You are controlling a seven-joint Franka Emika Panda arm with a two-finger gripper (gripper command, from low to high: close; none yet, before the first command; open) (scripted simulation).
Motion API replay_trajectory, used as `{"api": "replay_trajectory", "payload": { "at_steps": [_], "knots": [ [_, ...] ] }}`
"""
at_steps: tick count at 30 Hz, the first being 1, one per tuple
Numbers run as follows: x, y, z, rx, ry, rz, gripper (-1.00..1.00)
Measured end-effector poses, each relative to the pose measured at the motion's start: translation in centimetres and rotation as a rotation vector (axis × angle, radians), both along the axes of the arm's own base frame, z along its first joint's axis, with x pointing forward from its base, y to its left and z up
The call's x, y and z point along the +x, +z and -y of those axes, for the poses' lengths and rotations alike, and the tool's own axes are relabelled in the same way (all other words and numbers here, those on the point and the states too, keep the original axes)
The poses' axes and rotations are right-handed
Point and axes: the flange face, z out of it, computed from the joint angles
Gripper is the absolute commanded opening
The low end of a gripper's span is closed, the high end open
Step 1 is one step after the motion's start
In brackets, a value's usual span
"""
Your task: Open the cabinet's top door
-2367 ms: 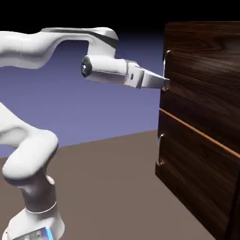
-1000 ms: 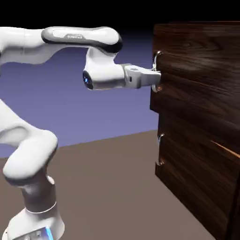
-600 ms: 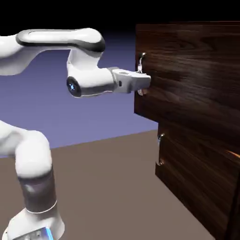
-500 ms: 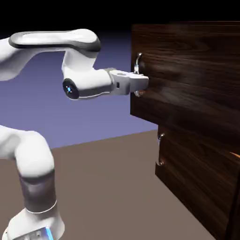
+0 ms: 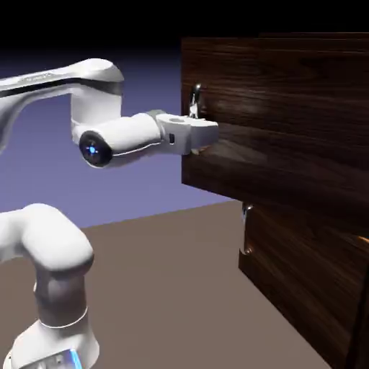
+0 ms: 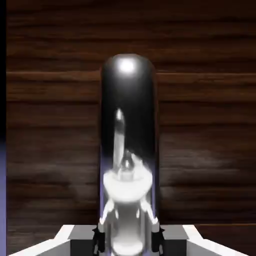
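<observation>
The cabinet (image 5: 310, 288) stands at the right of the exterior view, a tall dark wood-grain box. Its top door (image 5: 288, 122) is swung out toward the view's left, well past the lower door's front. My gripper (image 5: 205, 137) is shut on the top door's silver handle (image 5: 194, 99), gripping its lower part. In the hand view the handle (image 6: 129, 125) rises as a shiny vertical bar between my fingers (image 6: 70, 242), with the door's wood (image 6: 50, 125) filling the picture behind it. My gripper (image 6: 128, 241) closes around the bar's base.
The lower door (image 5: 303, 274) stays flush with the cabinet, its own silver handle (image 5: 247, 230) below the swung-out panel. The brown floor (image 5: 166, 288) stretches between the robot's base (image 5: 58, 339) and the cabinet.
The top door has swung further out to the exterior view's left. My arm has drawn back leftward with the handle in its grip, and the elbow has folded.
</observation>
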Motion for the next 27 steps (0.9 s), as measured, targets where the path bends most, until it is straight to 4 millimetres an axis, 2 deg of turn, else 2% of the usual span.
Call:
{"api": "replay_trajectory", "payload": {
  "at_steps": [7, 14, 20, 27],
  "knots": [
    [-2.6, 0.0, 3.4, 0.0, 0.099, -0.001, -1.0],
    [-5.4, 0.0, 7.9, 0.003, 0.224, -0.001, -1.0],
    [-7.8, 0.0, 13.1, 0.001, 0.354, -0.001, -1.0],
    [-9.8, 0.0, 20.6, 0.001, 0.534, -0.001, -1.0]
  ]
}}
